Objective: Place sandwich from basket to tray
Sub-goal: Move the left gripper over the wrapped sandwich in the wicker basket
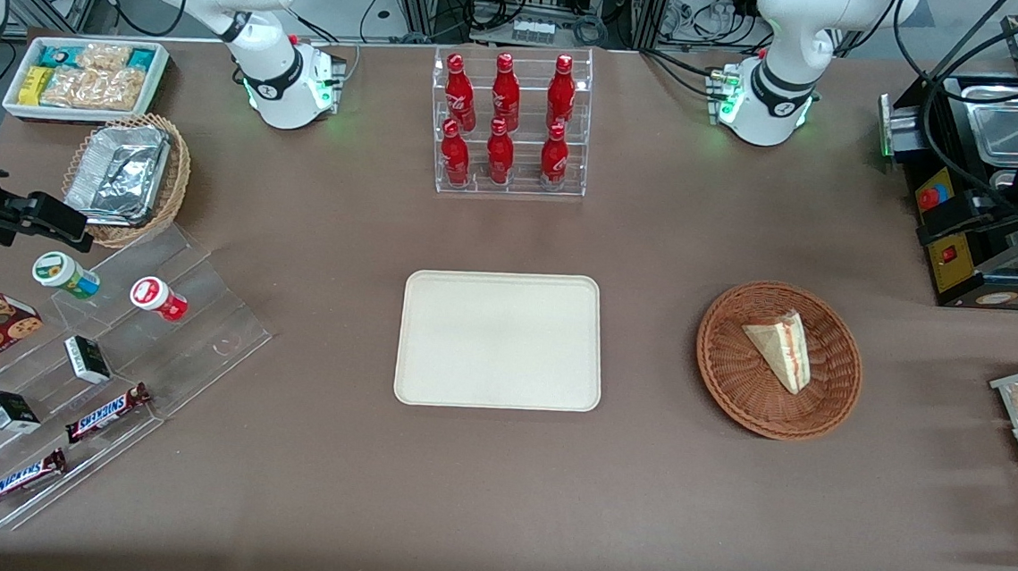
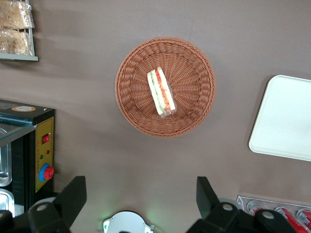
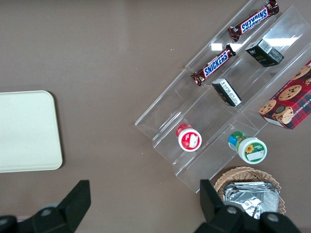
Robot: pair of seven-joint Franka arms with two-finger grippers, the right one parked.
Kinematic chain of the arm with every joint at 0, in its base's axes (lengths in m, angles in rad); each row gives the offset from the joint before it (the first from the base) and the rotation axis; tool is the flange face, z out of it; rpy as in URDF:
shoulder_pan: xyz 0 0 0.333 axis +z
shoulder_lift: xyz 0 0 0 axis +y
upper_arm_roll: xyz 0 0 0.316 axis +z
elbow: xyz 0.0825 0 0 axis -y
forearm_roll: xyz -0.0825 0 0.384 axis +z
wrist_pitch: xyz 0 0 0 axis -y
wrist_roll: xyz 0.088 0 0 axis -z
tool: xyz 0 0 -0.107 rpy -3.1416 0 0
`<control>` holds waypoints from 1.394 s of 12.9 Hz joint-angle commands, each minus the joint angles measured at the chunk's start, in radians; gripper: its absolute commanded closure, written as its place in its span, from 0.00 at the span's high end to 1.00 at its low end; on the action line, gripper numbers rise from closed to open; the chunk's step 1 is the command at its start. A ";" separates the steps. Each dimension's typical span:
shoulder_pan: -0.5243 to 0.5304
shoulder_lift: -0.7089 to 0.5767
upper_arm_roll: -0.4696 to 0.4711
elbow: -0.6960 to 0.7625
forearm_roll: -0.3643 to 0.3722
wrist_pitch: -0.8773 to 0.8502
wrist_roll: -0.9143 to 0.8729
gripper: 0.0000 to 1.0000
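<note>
Fingers (image 2: 73, 194) of the end effector (image 2: 141, 196) are spread wide apart and empty, held high above the tabletop (image 1: 637, 509) and looking down on the round brown wicker basket (image 2: 194, 63). Inside that basket (image 1: 727, 372) lies the sandwich (image 2: 161, 92), a triangular wedge (image 1: 781, 347) resting on its side with red and green filling showing along one edge, untouched by the fingers. Beside the basket, toward the parked arm's end of the tabletop, sits the cream-coloured tray (image 1: 500, 339), with a clear rack of red bottles (image 1: 510, 122) farther from the front camera.
</note>
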 commanded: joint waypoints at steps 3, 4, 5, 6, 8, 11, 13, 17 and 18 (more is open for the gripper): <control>0.003 -0.010 0.000 -0.009 -0.003 0.004 0.014 1.00; 0.003 -0.008 0.000 -0.028 -0.003 0.024 0.014 1.00; 0.003 -0.013 0.000 -0.063 -0.010 0.053 0.011 1.00; 0.003 -0.021 0.001 -0.115 -0.004 0.105 0.005 1.00; 0.002 -0.063 0.003 -0.266 0.004 0.240 0.000 1.00; -0.002 -0.102 -0.003 -0.495 0.017 0.494 -0.126 1.00; -0.003 -0.102 -0.009 -0.590 0.030 0.611 -0.190 1.00; -0.009 -0.082 -0.022 -0.788 0.030 0.898 -0.368 1.00; -0.009 -0.065 -0.022 -0.793 0.030 0.908 -0.375 1.00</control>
